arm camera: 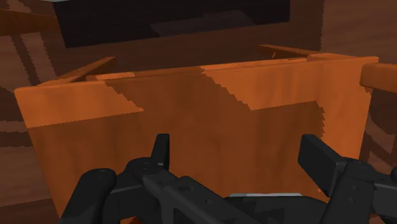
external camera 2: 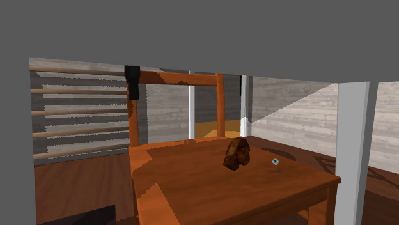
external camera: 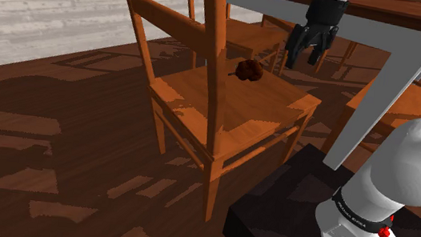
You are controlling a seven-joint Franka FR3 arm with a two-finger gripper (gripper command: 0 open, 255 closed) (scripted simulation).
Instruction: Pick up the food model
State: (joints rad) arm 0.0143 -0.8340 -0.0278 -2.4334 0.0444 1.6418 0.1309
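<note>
The food model (external camera: 248, 71) is a small dark brown lump lying on the wooden chair seat (external camera: 202, 105), near its far edge. The second exterior view has the food model (external camera 2: 236, 155) in the middle of the seat (external camera 2: 192, 185), in front of the chair back. My black gripper (external camera: 307, 58) hangs in the air up and to the shoulder view's right of the food, apart from it, just past the seat's corner. In the wrist view my gripper (arm camera: 242, 159) is open, its fingers (arm camera: 162, 153) wide apart over the orange seat (arm camera: 191, 121), with nothing between them.
The chair's tall back (external camera: 211, 25) rises on the seat's near-left side. A dark table top (external camera: 389, 12) with a white slanted leg (external camera: 380, 99) stands close on the right, and more chairs stand behind. The black stand (external camera: 287, 218) is at the lower right.
</note>
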